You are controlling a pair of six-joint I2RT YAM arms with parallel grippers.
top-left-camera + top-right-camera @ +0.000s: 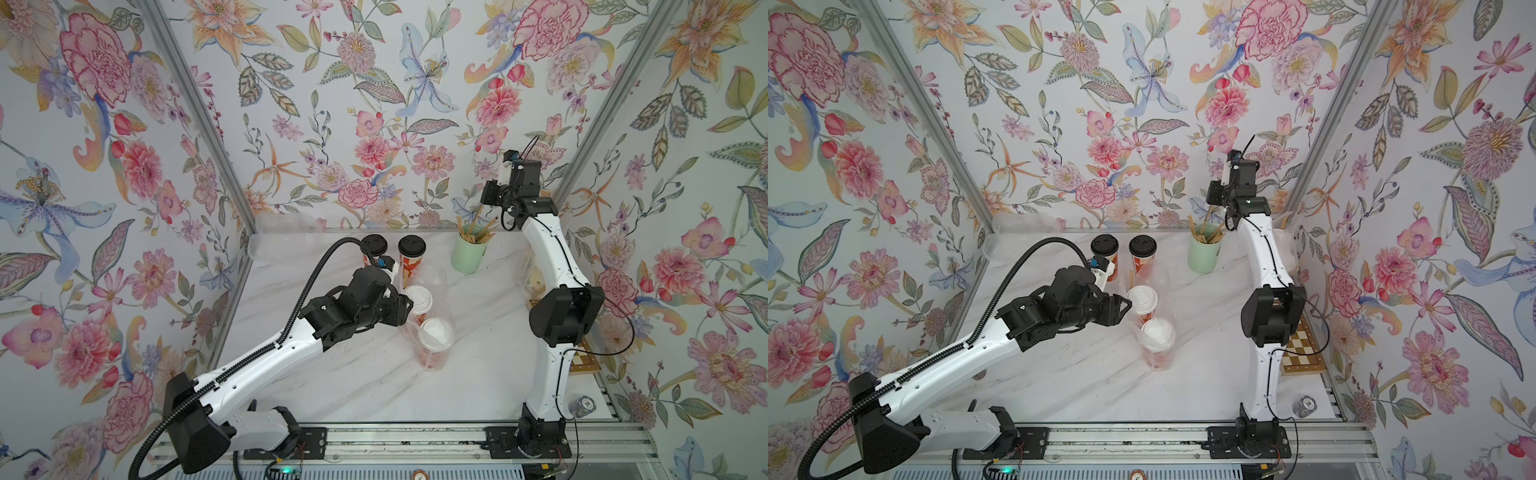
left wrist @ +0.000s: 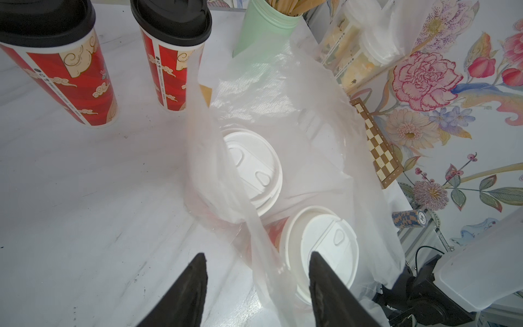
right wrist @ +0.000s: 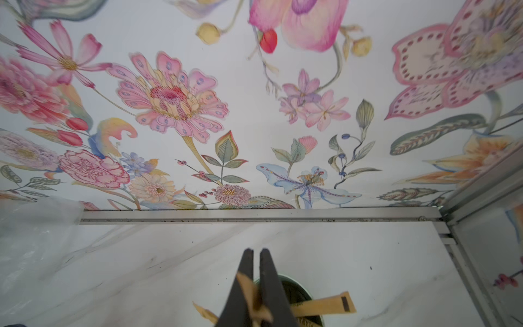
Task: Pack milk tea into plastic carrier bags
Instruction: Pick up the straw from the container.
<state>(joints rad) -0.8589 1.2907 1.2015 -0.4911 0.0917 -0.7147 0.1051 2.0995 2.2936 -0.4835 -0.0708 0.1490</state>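
Left gripper (image 2: 257, 254) fingers spread, holding nothing; loose film of carrier bag (image 2: 283, 93) runs between them. Two white-lidded cups (image 2: 254, 170) stand inside bag; two black-lidded cups (image 2: 172, 70) outside, near. Right gripper (image 3: 256, 250) pinched on straw (image 3: 247, 288) above mint-green cup (image 1: 469, 253). Risks we judge: left closing on film could tug bag, tip cup; thin straw could slip.

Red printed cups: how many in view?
4. Two black-lidded cups stand side by side at the back of the table; two white-lidded cups sit inside the clear bag mid-table. Others may be hidden.
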